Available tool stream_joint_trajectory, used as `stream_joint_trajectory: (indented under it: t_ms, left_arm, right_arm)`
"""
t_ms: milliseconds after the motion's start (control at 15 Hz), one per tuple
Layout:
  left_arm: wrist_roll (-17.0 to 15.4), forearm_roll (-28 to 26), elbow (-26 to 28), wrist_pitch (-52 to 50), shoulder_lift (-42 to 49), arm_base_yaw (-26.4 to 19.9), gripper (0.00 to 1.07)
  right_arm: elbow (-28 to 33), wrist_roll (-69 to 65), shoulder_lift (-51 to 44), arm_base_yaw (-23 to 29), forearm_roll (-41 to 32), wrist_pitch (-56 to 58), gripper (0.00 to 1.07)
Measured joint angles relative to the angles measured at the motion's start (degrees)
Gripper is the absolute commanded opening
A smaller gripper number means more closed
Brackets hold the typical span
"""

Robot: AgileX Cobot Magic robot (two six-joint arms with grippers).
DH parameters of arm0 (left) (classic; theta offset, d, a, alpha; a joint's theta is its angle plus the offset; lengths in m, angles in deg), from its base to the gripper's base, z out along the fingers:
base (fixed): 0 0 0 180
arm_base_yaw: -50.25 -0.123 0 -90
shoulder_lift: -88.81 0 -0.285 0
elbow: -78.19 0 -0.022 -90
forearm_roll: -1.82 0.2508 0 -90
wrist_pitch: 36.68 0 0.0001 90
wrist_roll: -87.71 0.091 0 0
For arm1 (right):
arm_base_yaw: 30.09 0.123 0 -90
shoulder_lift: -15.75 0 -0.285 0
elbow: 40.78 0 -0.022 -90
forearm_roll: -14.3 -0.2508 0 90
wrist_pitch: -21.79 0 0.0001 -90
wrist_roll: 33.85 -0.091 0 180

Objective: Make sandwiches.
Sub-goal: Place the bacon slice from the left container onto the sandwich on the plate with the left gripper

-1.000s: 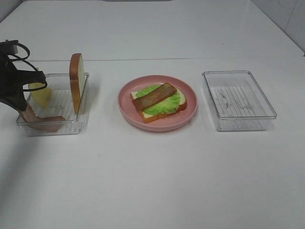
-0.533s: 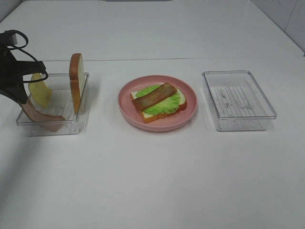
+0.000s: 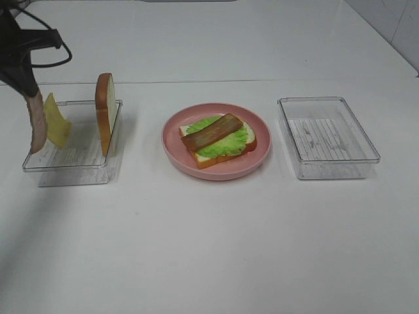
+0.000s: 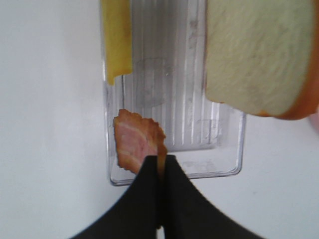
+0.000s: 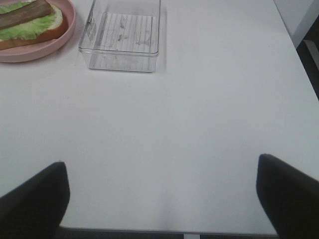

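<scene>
Near left edge, my left gripper [image 3: 29, 91] pinches bacon strip [image 3: 36, 127], long axis hanging vertical; pink plate [image 3: 171, 145] lies toward worktop centre.

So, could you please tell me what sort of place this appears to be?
Probably a robot test bench rather than a real kitchen: a plain white table, toy sandwich layers on a pink plate, clear plastic trays as bins, and the left gripper holding a bacon strip.
</scene>
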Motion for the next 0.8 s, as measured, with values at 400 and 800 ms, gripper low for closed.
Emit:
stream_joint_trajectory:
  t_ms: [400,800]
  left_arm:
    - [-0.6,-1.6,16.7,0.6,1.2,8.4,0.0]
    - [-0.8,-5.4,22.9,-1.9,1.1,17.9,0.0]
  right_arm:
    - [0.0,0.0,0.0,0.0,0.0,-0.1,0.99]
    - [0.0,0.0,0.0,0.0,0.0,-0.1,0.99]
